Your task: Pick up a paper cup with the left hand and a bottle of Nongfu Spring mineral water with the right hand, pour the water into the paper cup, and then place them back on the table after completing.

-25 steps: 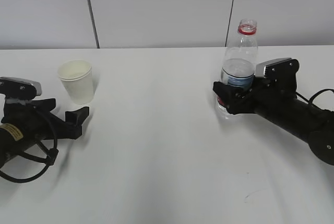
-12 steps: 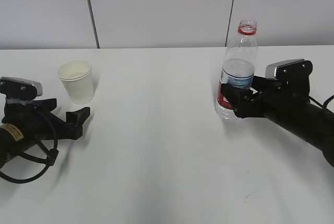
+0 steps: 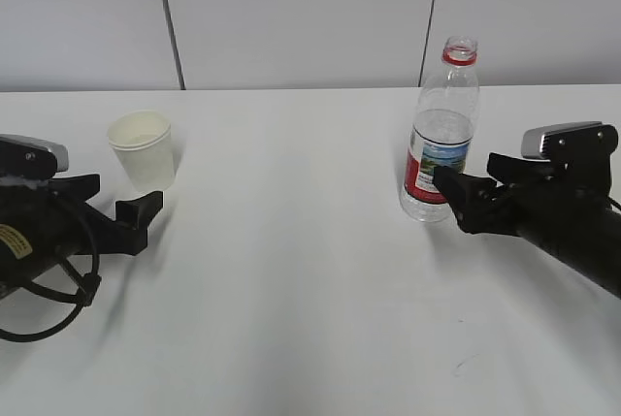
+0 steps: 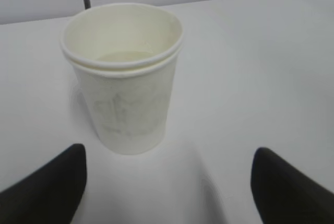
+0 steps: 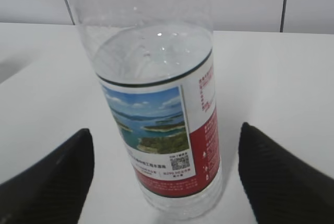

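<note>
Standing upright at right of centre in the exterior view, the bottle (image 3: 441,135) sits on the white bench (image 3: 291,271), uncapped, a red ring at its neck and a red-and-landscape label round its lower body. The water (image 5: 151,57) fills it to just above the label's top edge; droplets cling to the clear wall above the level line. The right hand (image 3: 464,201) lies low at the right of the frame, fingers spread, tips just beside the bottle's base and apart from it. In the right wrist view both dark fingers (image 5: 49,182) flank the bottle at the lower corners with bare bench showing between each finger and the bottle. The paper cup (image 3: 143,150) stands upright in the upper left of the exterior view, cream-white, with a doubled rim that reads as two nested cups in the left wrist view (image 4: 122,72); pale liquid shows low inside. The left hand (image 3: 121,210) rests at the left edge of the frame, below and just beside the cup, fingers spread, yellow sticker visible on the arm. In the left wrist view its fingers (image 4: 47,187) sit at the bottom corners, clear of the cup wall. Both items well apart across the bench.
</note>
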### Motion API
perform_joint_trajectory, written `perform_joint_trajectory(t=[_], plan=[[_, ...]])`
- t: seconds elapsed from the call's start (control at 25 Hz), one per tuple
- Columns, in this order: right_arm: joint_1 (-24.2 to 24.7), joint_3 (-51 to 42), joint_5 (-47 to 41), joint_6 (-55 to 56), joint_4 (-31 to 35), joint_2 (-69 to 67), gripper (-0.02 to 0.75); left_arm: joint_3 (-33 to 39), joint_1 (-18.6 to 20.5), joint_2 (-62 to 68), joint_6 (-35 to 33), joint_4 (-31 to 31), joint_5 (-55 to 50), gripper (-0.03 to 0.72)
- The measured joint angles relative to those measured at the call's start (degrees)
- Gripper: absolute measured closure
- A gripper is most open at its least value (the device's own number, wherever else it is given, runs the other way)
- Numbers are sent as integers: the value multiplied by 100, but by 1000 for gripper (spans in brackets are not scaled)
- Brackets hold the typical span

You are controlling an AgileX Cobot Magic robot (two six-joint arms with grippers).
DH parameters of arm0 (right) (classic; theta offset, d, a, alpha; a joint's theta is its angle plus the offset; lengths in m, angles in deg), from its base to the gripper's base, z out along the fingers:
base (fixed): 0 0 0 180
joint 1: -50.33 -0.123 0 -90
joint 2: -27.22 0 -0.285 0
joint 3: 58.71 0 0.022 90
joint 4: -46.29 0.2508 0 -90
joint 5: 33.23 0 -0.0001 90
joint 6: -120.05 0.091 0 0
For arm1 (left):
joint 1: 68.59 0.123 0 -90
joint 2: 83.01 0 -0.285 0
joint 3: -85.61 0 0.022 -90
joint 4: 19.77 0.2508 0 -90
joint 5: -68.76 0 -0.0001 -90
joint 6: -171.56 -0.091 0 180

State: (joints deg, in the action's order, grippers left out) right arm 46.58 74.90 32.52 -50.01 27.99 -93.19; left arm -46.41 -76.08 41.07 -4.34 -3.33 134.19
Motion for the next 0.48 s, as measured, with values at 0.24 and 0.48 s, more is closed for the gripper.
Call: perform_joint_trajectory(t=[0.24, 0.48], plan=[[0, -376, 0, -34, 42, 409, 106, 198, 0, -103, 0, 0, 5, 102], [0, -661, 0, -39, 45, 920, 109, 384, 0, -199, 0, 0, -29, 102]])
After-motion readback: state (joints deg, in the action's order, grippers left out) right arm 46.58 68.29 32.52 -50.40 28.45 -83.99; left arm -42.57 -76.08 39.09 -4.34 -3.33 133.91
